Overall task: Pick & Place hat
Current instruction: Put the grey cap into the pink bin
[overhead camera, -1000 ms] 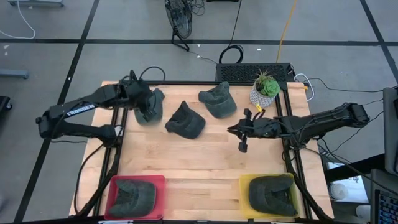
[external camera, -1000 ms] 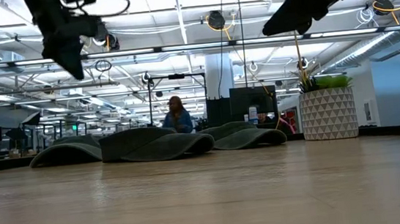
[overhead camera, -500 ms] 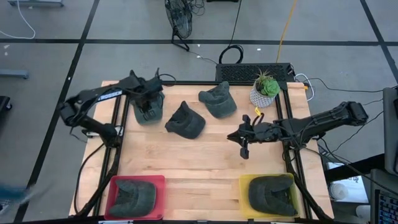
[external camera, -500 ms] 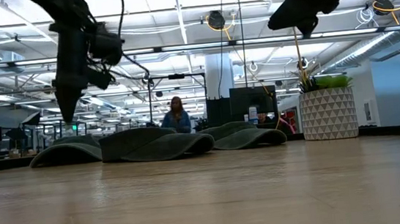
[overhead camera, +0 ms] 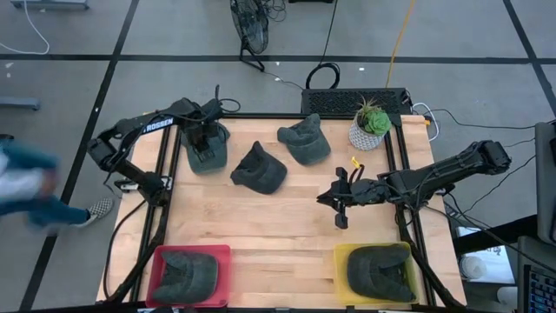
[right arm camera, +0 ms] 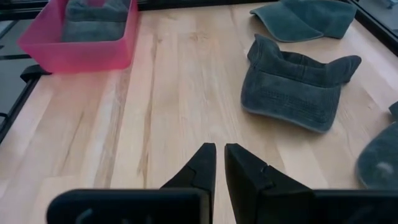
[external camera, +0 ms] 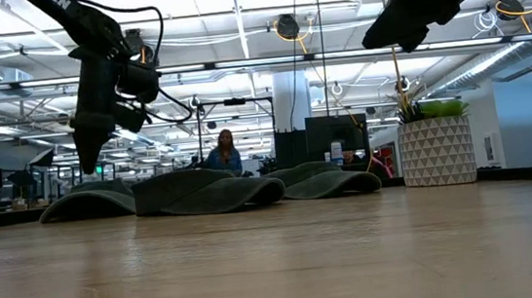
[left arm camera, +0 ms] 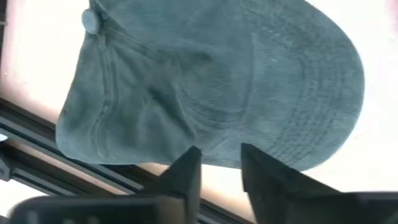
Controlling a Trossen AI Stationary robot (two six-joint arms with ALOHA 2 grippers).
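Your left gripper (left arm camera: 217,168) sits above leftmost hat (overhead camera: 207,148), fingers parted, holding nothing; right gripper (right arm camera: 219,163) near-closed, empty, mid-table.

The left arm has swung in and dropped its fingers (left arm camera: 189,171) over the dark cap (overhead camera: 208,146) at the counter's far left; the fingers now stand parted just short of its brim edge. The right fingers (overhead camera: 340,221) have slid slightly nearer the yellow bin (overhead camera: 343,257). A person (overhead camera: 35,193) has walked in on the floor.
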